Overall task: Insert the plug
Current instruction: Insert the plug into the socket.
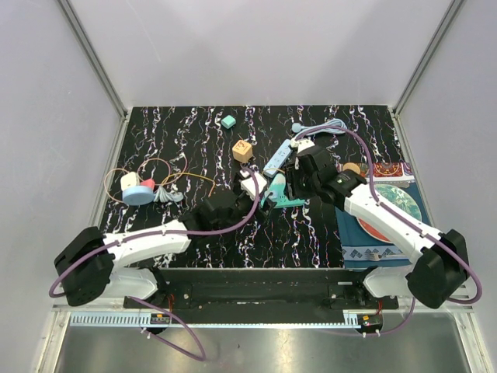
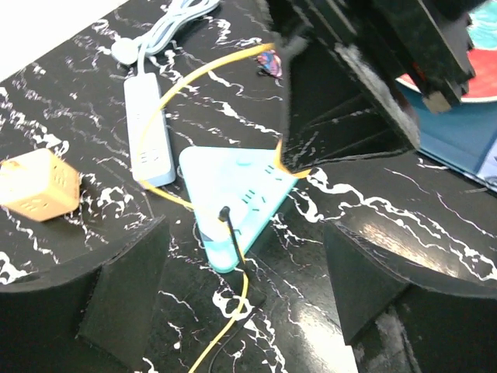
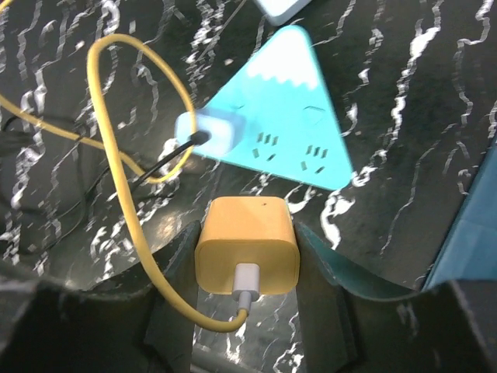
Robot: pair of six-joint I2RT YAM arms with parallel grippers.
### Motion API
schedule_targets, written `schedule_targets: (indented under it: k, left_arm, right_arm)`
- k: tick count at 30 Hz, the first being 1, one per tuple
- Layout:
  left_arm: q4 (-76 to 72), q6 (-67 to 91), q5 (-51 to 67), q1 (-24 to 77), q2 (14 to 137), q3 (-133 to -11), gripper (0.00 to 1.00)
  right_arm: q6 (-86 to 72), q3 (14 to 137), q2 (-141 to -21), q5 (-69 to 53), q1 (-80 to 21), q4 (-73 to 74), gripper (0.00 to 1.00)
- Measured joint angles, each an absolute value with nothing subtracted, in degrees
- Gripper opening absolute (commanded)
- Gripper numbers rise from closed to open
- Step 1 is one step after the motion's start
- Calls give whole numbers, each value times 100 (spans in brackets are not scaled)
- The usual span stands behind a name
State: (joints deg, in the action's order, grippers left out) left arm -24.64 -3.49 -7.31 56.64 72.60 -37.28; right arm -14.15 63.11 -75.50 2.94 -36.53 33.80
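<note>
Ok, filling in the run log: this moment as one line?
right gripper: shut on yellow plug | left gripper: open, at power strip | status: not inserted

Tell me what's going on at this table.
The right claw is shut on a yellow charger plug, with its yellow cable trailing off in a loop. It holds the plug just short of the teal triangular power strip, so the plug is not yet in a socket. The left claw is open near the strip's other side and appears to grip nothing.
</note>
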Motion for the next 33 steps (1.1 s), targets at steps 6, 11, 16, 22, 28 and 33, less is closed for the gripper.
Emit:
schedule_targets:
  k: [6, 11, 16, 22, 28, 33]
  left_arm:
    - [-2093, 198, -958, 5332, 7452, -3990, 87]
    - [-1673, 659, -1031, 5135, 7852, -4276, 88]
    - [-1341, 1085, -974, 4967, 8180, -4554, 88]
    - [-1155, 1420, -923, 4849, 8466, -4821, 87]
    - [-958, 1647, -882, 4807, 8709, -4991, 86]
    - [-812, 1750, -832, 4805, 8903, -5068, 87]
  right_arm:
    - [-1214, 5800, -7837, 871, -3498, 2550, 0]
    - [-1111, 5474, -8263, 1090, -3428, 1905, 0]
    - [-1092, 5310, -8444, 1111, -3354, 1466, 0]
    - [-1096, 5177, -8558, 1107, -3299, 1219, 0]
    - [-1122, 5074, -8558, 1103, -3288, 1155, 0]
    - [-1135, 5030, -8545, 1105, -3288, 1090, 0]
